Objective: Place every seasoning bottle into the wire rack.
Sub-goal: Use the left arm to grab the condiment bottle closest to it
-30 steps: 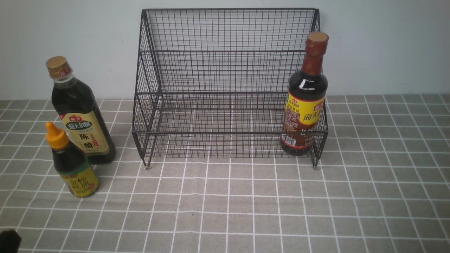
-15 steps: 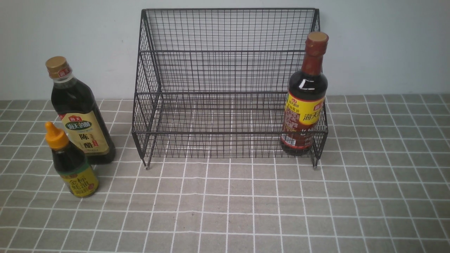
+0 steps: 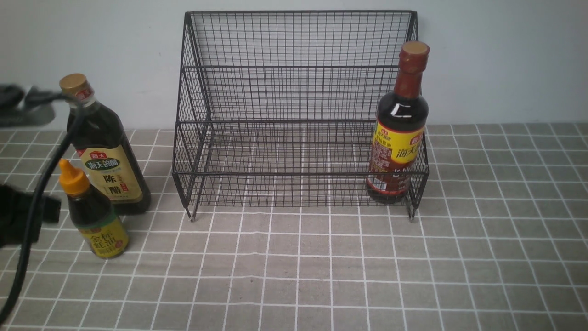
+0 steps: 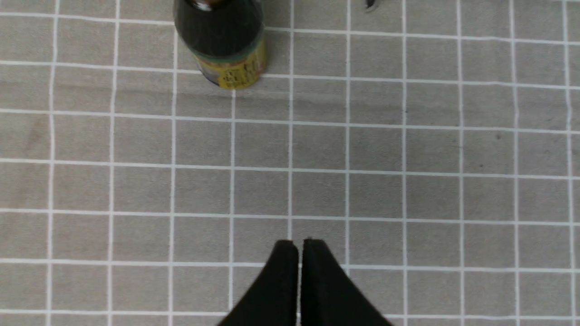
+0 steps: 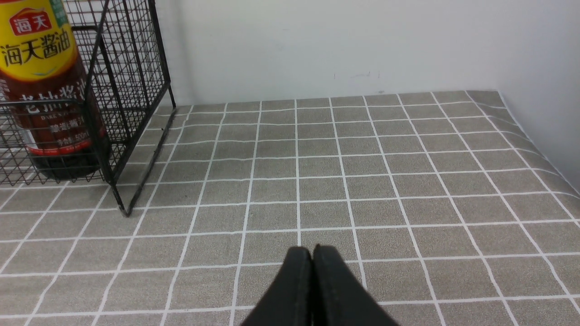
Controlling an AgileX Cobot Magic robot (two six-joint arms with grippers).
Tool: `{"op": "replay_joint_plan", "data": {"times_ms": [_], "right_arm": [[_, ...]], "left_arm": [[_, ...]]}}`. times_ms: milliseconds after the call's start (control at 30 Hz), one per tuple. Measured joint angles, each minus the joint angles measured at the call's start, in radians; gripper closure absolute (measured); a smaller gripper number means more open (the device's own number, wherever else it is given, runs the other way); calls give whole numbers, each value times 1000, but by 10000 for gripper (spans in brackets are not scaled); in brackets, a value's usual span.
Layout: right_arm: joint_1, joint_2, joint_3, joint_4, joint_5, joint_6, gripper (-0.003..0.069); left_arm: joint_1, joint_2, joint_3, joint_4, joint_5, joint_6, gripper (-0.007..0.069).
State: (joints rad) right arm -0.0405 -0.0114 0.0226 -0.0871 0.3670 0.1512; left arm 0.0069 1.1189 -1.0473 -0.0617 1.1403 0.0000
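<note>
The black wire rack (image 3: 294, 92) stands at the back middle. The brown-necked seasoning bottle (image 3: 399, 133) stands upright in the right end of its lower tier (image 5: 43, 90). Left of the rack on the cloth stand the gold-capped bottle (image 3: 103, 151) and, in front of it, the small orange-nozzled bottle (image 3: 94, 216). My left arm (image 3: 18, 216) shows blurred at the left edge, just left of the small bottle. My left gripper (image 4: 299, 242) is shut and empty above the cloth, a few squares short of the small bottle (image 4: 226, 45). The right gripper (image 5: 311, 248) is shut and empty, over the cloth right of the rack (image 5: 127, 90).
A grey checked cloth (image 3: 321, 266) covers the table. A pale wall (image 3: 505, 55) rises right behind the rack. A black cable (image 3: 46, 174) from my left arm curves in front of the gold-capped bottle. The table's right edge (image 5: 543, 149) meets a side wall.
My left arm has come into the front view at the left edge, beside the small bottle. The bottles and the rack have not moved.
</note>
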Motion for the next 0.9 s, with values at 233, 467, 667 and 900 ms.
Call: {"op": "replay_joint_plan", "data": {"times_ms": [233,467,667,900], "right_arm": [[0,0,0,0,0,-18,673],[0,0,0,0,0,-22,673],[0,0,0,0,0,-22,673],[0,0,0,0,0,-22,673]], "left_arm": [[0,254,-226,73,86,16,631],[0,334,-292,94,21,21,583],[0,380,-292,107,-104,21,337],[0,470,-292,188,-152,19,120]]}}
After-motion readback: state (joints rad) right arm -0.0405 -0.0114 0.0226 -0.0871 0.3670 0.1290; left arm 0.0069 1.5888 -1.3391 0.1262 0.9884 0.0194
